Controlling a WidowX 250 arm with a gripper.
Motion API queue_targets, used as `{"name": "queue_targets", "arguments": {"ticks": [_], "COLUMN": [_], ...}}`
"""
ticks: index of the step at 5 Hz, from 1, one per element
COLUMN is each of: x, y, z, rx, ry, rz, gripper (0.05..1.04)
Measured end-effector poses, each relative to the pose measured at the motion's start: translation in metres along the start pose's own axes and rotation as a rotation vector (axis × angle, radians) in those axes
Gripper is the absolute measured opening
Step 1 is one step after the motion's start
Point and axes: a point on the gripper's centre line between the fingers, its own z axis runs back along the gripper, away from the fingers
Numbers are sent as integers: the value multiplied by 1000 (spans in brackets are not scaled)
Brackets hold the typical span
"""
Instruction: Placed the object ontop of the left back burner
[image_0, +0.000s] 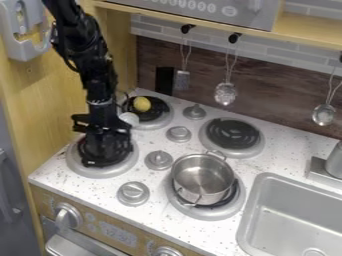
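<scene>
My gripper (103, 145) hangs low over the left front burner (79, 167), covering much of it, at the left of the stovetop. Behind it, a small yellow rounded object (141, 104) lies on the black coil of the left back burner (159, 118). A pale, silvery rounded thing (129, 119) shows at that burner's near left side, just right of the arm; what it is I cannot tell. The gripper stands apart from the yellow object.
A metal pot (202, 179) stands on the right front burner (212, 214). The right back burner (232, 134) is bare. Several knobs, one at the front (133, 193), rise between the burners. A sink (294, 210) lies at right; utensils (226, 93) hang along the back wall.
</scene>
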Motion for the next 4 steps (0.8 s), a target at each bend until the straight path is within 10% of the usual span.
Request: {"name": "queue_targets", "arguments": {"ticks": [1, 4], "x": [-8, -12], "y": [6, 4], "z": [-13, 9], "rx": [0, -34], "ry": [31, 68], "rz": [3, -40], "gripper": [296, 1020]}}
